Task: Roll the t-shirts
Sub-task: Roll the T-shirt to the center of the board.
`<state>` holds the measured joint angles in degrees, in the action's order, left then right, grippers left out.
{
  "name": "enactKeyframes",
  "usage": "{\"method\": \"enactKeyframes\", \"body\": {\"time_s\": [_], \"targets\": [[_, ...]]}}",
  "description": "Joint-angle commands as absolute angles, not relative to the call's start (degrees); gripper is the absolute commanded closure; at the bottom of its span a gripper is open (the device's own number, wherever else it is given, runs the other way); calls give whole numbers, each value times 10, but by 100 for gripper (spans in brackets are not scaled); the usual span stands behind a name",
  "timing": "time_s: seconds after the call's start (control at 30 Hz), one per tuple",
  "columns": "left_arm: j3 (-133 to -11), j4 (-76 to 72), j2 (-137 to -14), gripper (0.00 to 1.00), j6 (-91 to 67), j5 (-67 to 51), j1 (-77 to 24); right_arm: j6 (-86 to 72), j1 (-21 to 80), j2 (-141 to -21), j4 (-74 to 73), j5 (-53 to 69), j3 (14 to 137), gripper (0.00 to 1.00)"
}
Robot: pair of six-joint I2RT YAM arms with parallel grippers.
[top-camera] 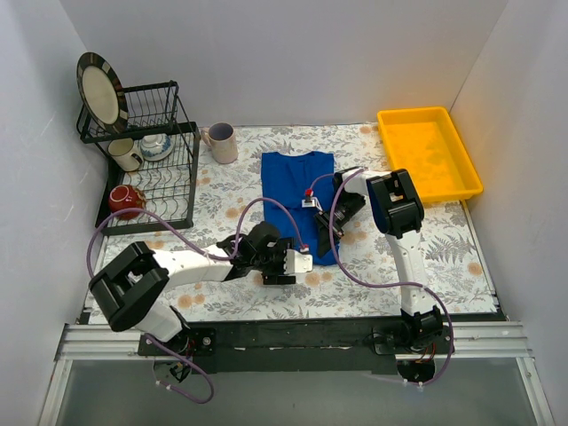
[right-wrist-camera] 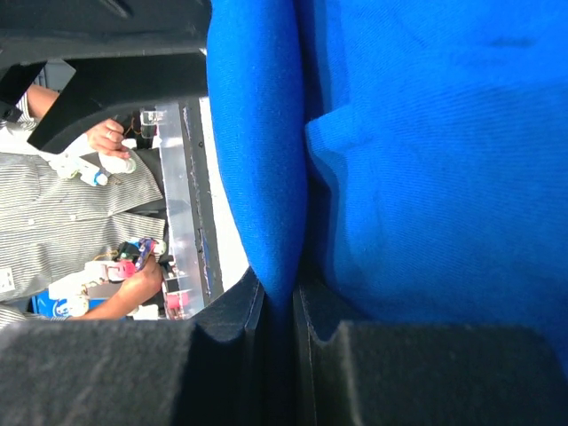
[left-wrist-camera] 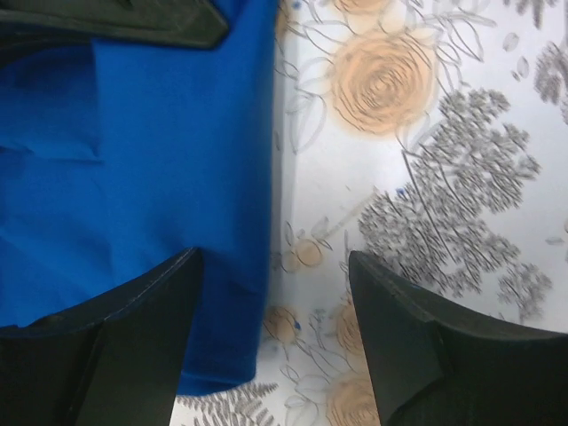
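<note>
Robotics lab test cell: white partition walls [top-camera: 293, 62] enclose a floral-clothed table [top-camera: 444, 257] with a staged dish rack [top-camera: 160, 177], left arm [top-camera: 191, 264] and right arm [top-camera: 406, 257] bolted to an aluminium rail [top-camera: 98, 342], a striped-shirted person [right-wrist-camera: 53, 213] handling hardware beyond.

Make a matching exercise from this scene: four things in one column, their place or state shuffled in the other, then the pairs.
Things
1. plate
2. yellow tray
3. t-shirt
4. right gripper

Places or states
A. shut on a fold of the t-shirt
B. at the far right of the table
C. standing on edge at the far left corner of the dish rack
D. lying as a long folded strip in the middle of the table

Pairs: 1-C, 2-B, 3-D, 4-A
</note>
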<state>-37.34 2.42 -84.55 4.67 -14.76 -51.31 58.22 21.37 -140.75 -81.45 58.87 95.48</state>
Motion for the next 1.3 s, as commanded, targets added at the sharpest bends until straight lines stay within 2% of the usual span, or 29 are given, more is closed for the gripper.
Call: {"method": "enactKeyframes", "body": {"time_s": [0.0,0.1,0.2,0.23,0.3,0.33,0.47,0.6,0.63,0.67,0.7,0.87,0.93,1.0,1.03,1.07,1.1,1.13,1.17,1.27], "targets": [[-373,-12,-890,33,56,-97,-504,608,209,-1433,-746,571,957,96],[-379,-4,-918,37,64,-104,-494,607,208,-1436,-747,570,960,96],[-387,33,-934,56,72,-118,-488,607,208,-1434,-747,572,956,96],[-390,58,-939,67,74,-122,-489,610,209,-1433,-746,572,956,95],[-406,83,-956,75,73,-126,-484,613,209,-1426,-745,573,954,95],[-414,113,-961,84,74,-134,-483,618,209,-1425,-745,574,953,95],[-432,159,-961,96,75,-148,-478,621,208,-1411,-746,577,950,94],[-480,220,-954,100,67,-203,-454,632,191,-1330,-737,586,927,92],[-505,254,-958,100,65,-223,-449,627,187,-1309,-726,582,920,55],[-518,270,-961,100,61,-242,-442,614,183,-1286,-712,566,914,9],[-530,286,-964,100,60,-285,-428,596,174,-1238,-684,557,910,1],[-626,380,-1011,100,23,-384,-394,536,148,-1083,-589,481,865,1],[-645,407,-1019,100,18,-422,-387,501,142,-1020,-491,444,821,1],[-676,424,-1038,100,21,-437,-386,483,151,-878,-385,369,697,1],[-690,446,-1048,100,24,-456,-386,499,157,-823,-253,345,646,2],[-718,460,-1058,100,24,-462,-384,507,163,-719,-190,344,578,1],[-735,473,-1081,100,25,-471,-382,509,187,-675,-129,337,473,1],[-748,497,-1091,100,25,-481,-381,516,202,-638,-65,330,423,1],[-759,504,-1100,100,22,-496,-378,528,219,-588,-56,310,393,2],[-794,520,-1121,100,13,-515,-369,579,276,-549,-82,304,335,3]]}}
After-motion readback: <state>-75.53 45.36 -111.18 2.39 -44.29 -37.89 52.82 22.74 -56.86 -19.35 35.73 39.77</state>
